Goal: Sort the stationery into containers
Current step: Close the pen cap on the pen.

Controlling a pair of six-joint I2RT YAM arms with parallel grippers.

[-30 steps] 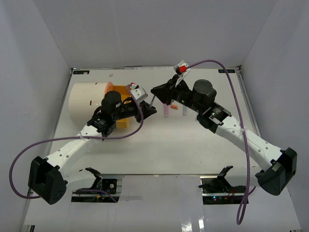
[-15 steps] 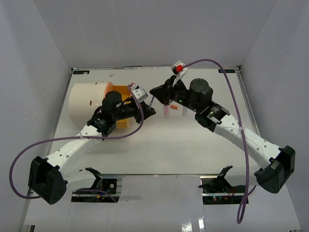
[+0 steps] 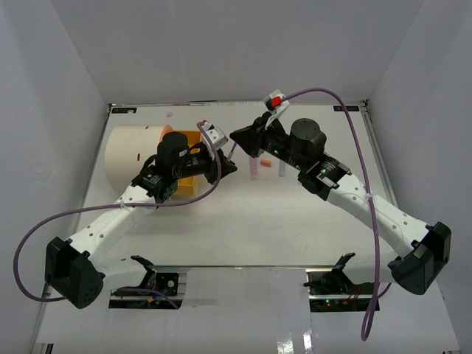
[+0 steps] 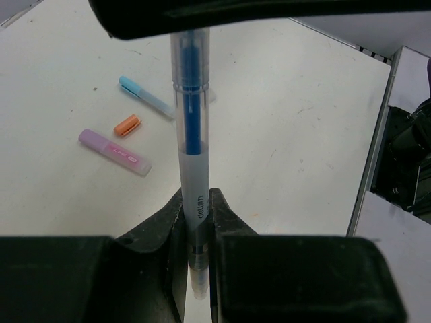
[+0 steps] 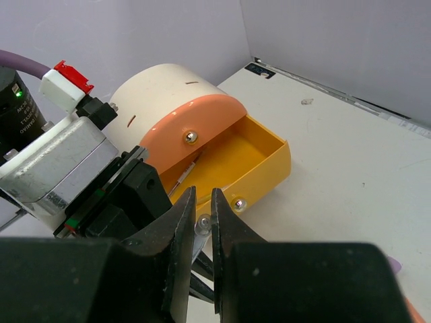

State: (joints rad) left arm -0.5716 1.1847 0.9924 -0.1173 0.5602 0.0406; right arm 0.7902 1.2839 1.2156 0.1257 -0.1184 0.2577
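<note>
A clear pen with a blue refill stands between my two grippers. My left gripper is shut on its lower barrel. My right gripper is shut on the pen's other, clear end; its black fingers cross the top of the left wrist view. In the top view the left gripper and right gripper meet mid-table at the pen. An orange drawer stands pulled out of the cream drum, with a thin pen inside.
On the table beyond the grippers lie a pink highlighter, an orange cap and a light blue marker. The drum lies at the left, its drawer under my left arm. White walls close in the table.
My right gripper's jaws have narrowed onto the pen's end. The left wrist has stayed nearly in place, with the pen still in its grip.
</note>
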